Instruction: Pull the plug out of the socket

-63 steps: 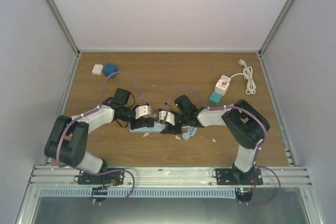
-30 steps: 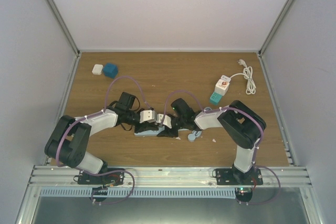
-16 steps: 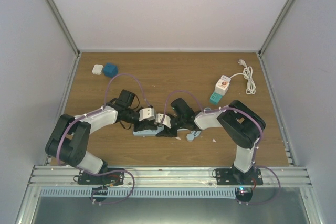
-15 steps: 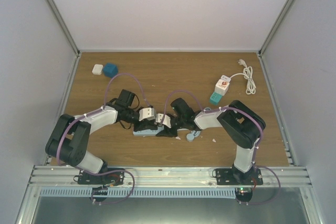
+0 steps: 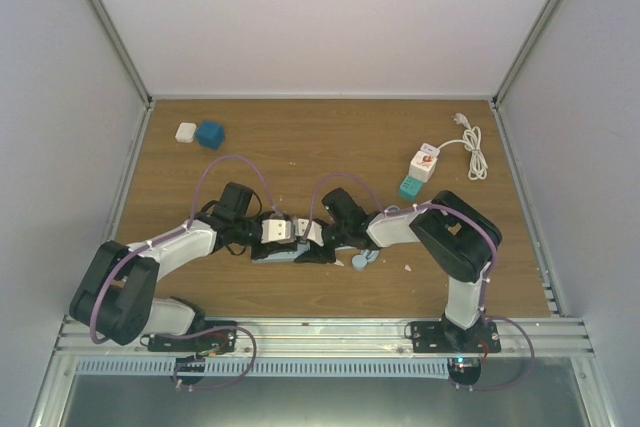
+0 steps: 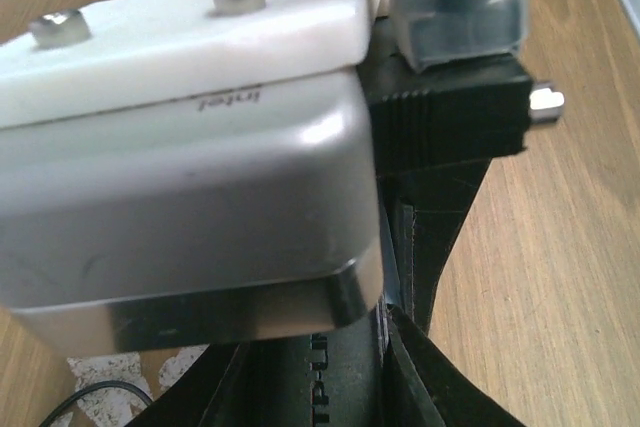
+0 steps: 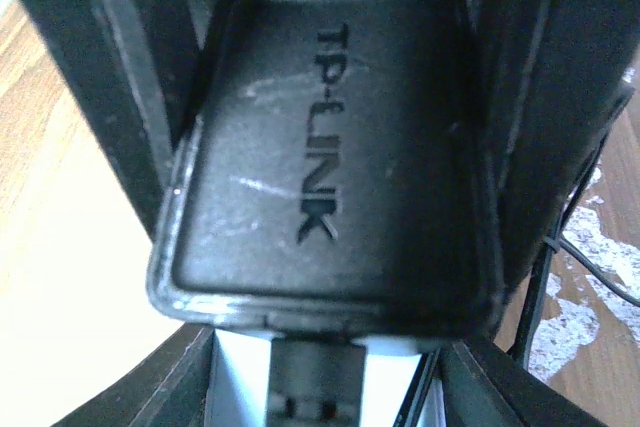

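Centrally, at mid-tabletop, both arms converge on the pale blue socket.

Right claw: closed narrow on the black plug, lettered TP-LINK. One dark finger presses each flank. Pale socket body shows just beyond the plug at 12 and 6 o'clock in the right wrist view. Plug reads as seated on the socket, not separated.

Left claw: at the socket's 9 o'clock end, nose to nose with the right claw. Left wrist view is mostly filled by a white-and-silver housing. Only a sliver of the plug's lettering shows beneath it. This claw stands about a quarter open; cannot tell what it grips.

Elsewhere on the tabletop:
- 11 o'clock corner: blue cube just beside a small white block.
- 2 o'clock: white power strip with a coiled white cable, and a teal block touching it.
- Just at 4 o'clock of the claws: small grey-blue round piece.
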`<act>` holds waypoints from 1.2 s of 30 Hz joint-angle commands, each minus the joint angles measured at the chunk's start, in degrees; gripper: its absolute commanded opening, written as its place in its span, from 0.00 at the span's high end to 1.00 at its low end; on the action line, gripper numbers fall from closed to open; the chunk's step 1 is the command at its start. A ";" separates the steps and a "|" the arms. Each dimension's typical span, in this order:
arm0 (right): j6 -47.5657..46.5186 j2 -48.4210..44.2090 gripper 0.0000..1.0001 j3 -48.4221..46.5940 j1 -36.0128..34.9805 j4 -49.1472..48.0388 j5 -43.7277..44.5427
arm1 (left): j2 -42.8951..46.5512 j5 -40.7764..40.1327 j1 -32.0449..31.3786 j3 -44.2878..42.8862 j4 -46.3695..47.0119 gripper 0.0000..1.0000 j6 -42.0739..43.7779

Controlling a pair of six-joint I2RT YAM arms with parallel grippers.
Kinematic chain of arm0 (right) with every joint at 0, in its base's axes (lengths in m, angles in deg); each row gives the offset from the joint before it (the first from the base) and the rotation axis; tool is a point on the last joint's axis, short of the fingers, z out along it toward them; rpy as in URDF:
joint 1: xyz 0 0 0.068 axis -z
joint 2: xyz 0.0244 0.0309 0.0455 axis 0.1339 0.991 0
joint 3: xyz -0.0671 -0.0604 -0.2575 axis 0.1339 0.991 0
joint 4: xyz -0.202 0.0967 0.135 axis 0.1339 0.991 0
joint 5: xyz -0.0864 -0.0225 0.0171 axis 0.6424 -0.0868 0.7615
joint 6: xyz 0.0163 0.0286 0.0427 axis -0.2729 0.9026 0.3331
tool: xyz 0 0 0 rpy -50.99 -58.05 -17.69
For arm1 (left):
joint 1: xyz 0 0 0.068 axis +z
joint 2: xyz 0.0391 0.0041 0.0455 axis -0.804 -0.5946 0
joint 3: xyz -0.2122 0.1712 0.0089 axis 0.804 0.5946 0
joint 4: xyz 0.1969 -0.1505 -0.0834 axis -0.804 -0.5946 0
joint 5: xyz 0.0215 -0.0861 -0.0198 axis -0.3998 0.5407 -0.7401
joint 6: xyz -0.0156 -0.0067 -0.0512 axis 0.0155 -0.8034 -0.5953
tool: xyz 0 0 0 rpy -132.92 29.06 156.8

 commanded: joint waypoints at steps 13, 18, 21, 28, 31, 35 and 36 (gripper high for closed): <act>-1.00 2.51 0.96 -0.78 0.55 2.38 6.46 | -1.63 13.57 2.54 -4.75 -3.63 0.75 -3.58; -1.15 2.15 0.90 -0.77 0.61 2.72 6.06 | -0.37 9.59 2.59 -3.02 -3.52 0.75 0.24; -1.07 1.02 0.76 -0.84 0.69 2.87 5.71 | -0.22 7.81 2.95 -2.91 -4.52 0.75 1.84; -0.68 -2.99 0.38 -3.01 0.93 5.96 4.21 | 0.90 7.46 5.63 -4.76 -6.73 0.75 2.68; -0.65 -4.50 0.28 -3.38 1.09 6.63 3.74 | 0.87 6.64 6.74 -6.21 -7.39 0.75 2.61; -0.99 -6.23 0.14 -4.20 1.36 8.32 3.14 | 0.65 5.64 7.48 -9.04 -8.67 0.74 2.27; -1.14 -6.49 0.08 -4.62 1.52 8.96 2.95 | 0.47 5.14 7.70 -10.04 -8.86 0.74 2.06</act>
